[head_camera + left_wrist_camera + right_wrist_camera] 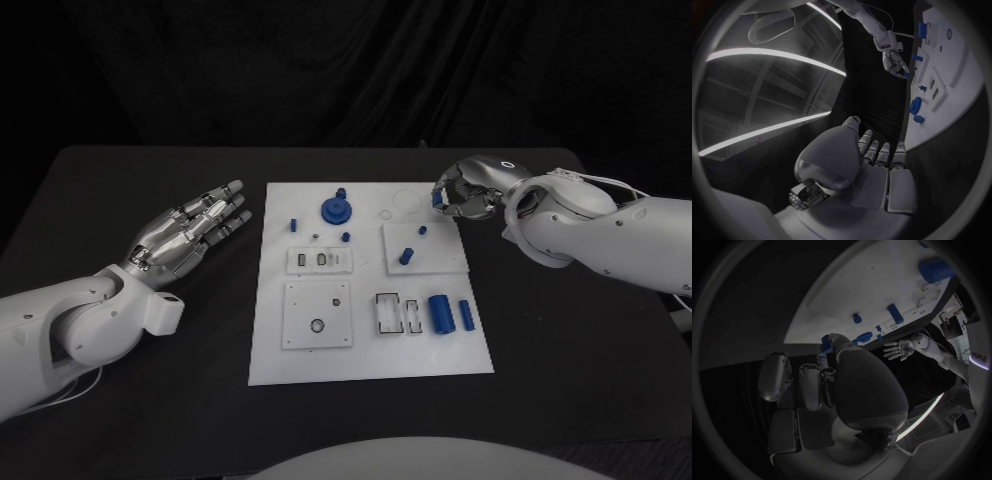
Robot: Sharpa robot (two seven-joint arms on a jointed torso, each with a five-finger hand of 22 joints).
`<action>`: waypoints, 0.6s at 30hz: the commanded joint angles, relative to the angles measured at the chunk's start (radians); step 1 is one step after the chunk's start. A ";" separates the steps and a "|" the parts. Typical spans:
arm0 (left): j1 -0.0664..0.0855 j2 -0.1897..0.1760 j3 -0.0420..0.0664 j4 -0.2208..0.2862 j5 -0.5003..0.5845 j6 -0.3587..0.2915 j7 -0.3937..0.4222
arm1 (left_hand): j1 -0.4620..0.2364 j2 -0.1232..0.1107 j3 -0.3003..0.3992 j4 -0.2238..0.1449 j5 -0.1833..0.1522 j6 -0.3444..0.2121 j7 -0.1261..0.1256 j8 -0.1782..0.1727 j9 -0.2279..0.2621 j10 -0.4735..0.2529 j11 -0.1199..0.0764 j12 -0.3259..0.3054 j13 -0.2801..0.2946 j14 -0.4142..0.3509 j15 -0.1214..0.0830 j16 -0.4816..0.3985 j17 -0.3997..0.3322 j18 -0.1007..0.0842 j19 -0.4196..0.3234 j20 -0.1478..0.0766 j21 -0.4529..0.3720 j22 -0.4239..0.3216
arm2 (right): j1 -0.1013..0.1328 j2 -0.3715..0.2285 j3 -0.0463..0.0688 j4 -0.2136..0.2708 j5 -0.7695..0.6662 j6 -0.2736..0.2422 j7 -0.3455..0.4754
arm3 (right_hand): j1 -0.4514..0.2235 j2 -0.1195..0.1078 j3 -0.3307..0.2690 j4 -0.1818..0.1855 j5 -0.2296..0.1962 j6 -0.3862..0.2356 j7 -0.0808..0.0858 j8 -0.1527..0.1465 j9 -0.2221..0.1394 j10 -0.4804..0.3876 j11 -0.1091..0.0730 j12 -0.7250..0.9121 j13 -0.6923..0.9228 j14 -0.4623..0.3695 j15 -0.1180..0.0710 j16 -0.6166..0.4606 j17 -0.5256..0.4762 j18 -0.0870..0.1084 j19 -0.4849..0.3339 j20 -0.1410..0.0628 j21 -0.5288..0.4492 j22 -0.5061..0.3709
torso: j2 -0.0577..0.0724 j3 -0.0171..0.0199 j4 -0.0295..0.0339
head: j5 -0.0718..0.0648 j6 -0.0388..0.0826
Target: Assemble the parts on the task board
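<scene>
Flat white board (368, 355) on a matte black desk (130, 190); two blue cylinders (441, 314); left hand (195, 228) spread; right hand (464, 195) pinching a small blue piece (826, 344).

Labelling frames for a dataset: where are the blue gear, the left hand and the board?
Blue gear (336, 210), head view, its disc.
Left hand (192, 232), head view, its palm.
Board (372, 360), head view, bare near edge.

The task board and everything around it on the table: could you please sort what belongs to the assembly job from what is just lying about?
Belongs to the job:
task board
blue gear-like part
two blue cylinders
blue peg
right hand, at the board's far corner, fingers curled
left hand, fingers apart

Just lying about:
nothing loose; just the black table
</scene>
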 commanded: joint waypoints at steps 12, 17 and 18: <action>-0.002 0.007 0.001 0.005 0.000 0.002 0.085 | -0.005 -0.007 0.005 -0.007 0.003 0.006 0.008 0.000 0.001 -0.002 0.007 0.006 0.000 0.000 0.009 -0.007 -0.001 0.004 0.001 0.008 -0.004 -0.001 | 0.035 0.109 0.002 0.177 -0.010 0.074 -0.051 | 0.007 -0.001 0.015 -0.009 -0.024 -0.001 0.002 0.011 0.010 0.107 0.005 0.006 0.263 0.089 0.004 0.042 0.225 0.002 0.026 -0.003 0.037 0.147 | -0.001 -0.0019 0.0019 | 0.032 -0.014; -0.002 0.014 0.001 0.003 0.000 0.004 0.085 | -0.005 -0.007 0.005 -0.007 0.003 0.006 0.008 0.000 0.001 -0.002 0.007 0.006 0.000 0.000 0.009 -0.007 -0.001 0.004 0.001 0.008 -0.004 -0.001 | -0.001 0.198 0.002 0.155 -0.092 0.101 -0.082 | 0.002 -0.004 0.020 -0.011 -0.019 -0.010 0.007 0.009 0.012 0.107 0.009 0.006 0.263 0.093 0.006 0.052 0.233 0.000 0.032 -0.002 0.045 0.153 | -0.001 -0.0027 0.0022 | 0.043 -0.025; -0.002 0.016 0.001 0.003 0.000 0.005 0.086 | -0.005 -0.007 0.005 -0.007 0.003 0.006 0.008 0.000 0.001 -0.002 0.007 0.006 0.000 0.000 0.009 -0.007 -0.001 0.004 0.001 0.008 -0.004 -0.001 | -0.008 0.213 0.002 0.147 -0.104 0.099 -0.088 | 0.000 -0.004 0.020 -0.011 -0.021 -0.011 0.007 0.008 0.012 0.107 0.009 0.006 0.263 0.093 0.006 0.052 0.233 0.000 0.032 -0.002 0.046 0.153 | -0.001 -0.0028 0.0019 | 0.045 -0.026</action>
